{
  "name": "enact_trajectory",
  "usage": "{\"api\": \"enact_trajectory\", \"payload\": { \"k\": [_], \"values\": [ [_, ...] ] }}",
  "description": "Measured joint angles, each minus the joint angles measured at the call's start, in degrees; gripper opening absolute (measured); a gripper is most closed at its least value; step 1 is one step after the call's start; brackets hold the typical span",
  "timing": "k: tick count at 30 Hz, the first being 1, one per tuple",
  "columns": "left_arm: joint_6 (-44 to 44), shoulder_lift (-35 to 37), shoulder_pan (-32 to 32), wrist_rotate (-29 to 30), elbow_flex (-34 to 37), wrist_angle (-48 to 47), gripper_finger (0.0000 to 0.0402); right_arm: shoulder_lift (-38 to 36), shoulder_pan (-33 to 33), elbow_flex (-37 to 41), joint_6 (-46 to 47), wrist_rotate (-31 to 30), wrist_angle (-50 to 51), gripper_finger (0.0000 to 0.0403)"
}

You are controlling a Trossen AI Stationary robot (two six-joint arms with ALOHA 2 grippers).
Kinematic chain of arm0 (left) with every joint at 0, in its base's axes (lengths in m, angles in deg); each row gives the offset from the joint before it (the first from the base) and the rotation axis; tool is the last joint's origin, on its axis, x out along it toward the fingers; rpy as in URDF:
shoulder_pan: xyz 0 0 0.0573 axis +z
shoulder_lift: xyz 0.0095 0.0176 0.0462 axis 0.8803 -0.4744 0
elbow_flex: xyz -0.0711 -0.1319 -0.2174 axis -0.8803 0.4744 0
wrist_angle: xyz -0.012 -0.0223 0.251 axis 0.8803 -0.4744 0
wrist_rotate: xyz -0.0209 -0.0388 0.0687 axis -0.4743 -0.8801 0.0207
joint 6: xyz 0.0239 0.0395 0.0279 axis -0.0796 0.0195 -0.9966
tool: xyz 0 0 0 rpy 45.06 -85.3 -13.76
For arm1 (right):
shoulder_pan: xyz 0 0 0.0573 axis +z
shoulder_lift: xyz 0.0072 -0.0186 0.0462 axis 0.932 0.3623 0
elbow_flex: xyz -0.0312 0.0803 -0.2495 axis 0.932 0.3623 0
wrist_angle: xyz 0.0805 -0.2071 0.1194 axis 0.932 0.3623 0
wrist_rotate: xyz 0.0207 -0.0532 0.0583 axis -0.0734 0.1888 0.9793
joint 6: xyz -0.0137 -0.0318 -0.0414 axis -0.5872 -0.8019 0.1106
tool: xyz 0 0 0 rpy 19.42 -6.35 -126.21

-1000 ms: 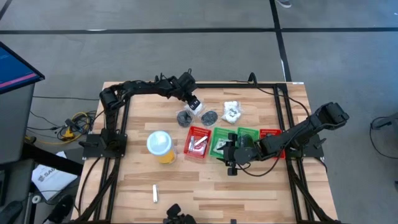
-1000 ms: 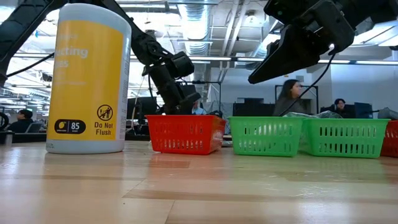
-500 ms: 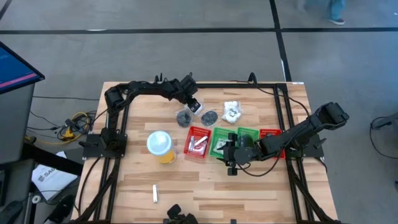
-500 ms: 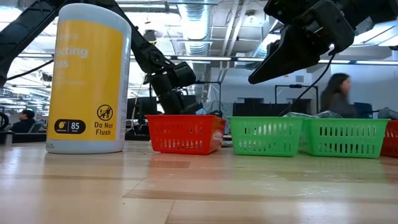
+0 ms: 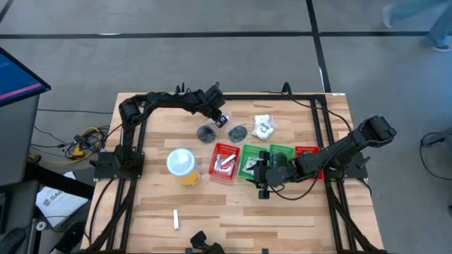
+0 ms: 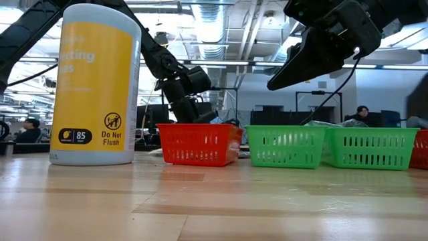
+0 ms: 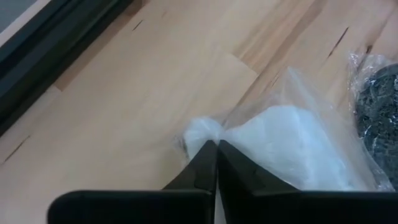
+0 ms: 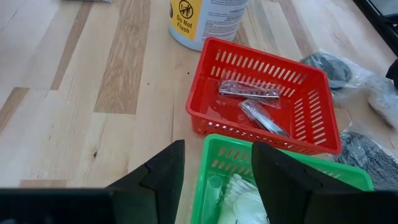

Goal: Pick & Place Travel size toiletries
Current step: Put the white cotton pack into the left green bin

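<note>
L gripper (image 7: pixel 216 149), jaws shut on just the twisted corner of the white packet (image 7: pixel 292 146) at the table's far side, could tear or slip off the film on lifting; R gripper (image 8: pixel 217 163) waits open over the green bin (image 8: pixel 273 180).

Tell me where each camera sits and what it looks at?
High: above the table, looking down; both arms show.
Low: table height, looking across at the yellow tub; arms hang above.
Left wrist: on the left arm; the left tool is shut on a white packet.
Right wrist: on the right arm; the open right tool over the green bin.
Shared: high and right wrist views both show that bin.
</note>
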Motion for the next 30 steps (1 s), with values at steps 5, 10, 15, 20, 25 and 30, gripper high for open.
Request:
{"api": "enact_trajectory", "payload": {
  "k": [5, 10, 15, 20, 25, 30],
  "values": [
    [-0.18, 0.44, -0.03, 0.44, 0.03, -0.13, 0.0000, 0.00, 0.00, 0.00, -0.01, 0.00, 0.00, 0.0175],
    [-1.29, 3.54, -0.46, 1.40, 0.04, 0.26, 0.0000, 0.01, 0.01, 0.00, 0.00, 0.00, -0.04, 0.0175],
    [-1.63, 8.81, -2.17, 2.08, -0.02, -0.10, 0.0000, 0.02, 0.00, 0.02, 0.01, 0.00, -0.03, 0.0175],
    [-2.85, 14.18, -5.12, 3.07, -0.04, -0.47, 0.0000, 0.00, -0.02, 0.02, 0.02, 0.00, -0.04, 0.0175],
    [-4.58, 18.55, -9.46, 6.11, -0.09, -1.29, 0.0000, 0.01, -0.35, 0.02, 0.16, 0.00, -0.25, 0.0175],
    [-5.75, 21.61, -13.93, 8.62, -0.09, -1.84, 0.0000, 0.00, -1.24, 0.02, 1.56, -0.04, -0.48, 0.0175]
  ]
}}
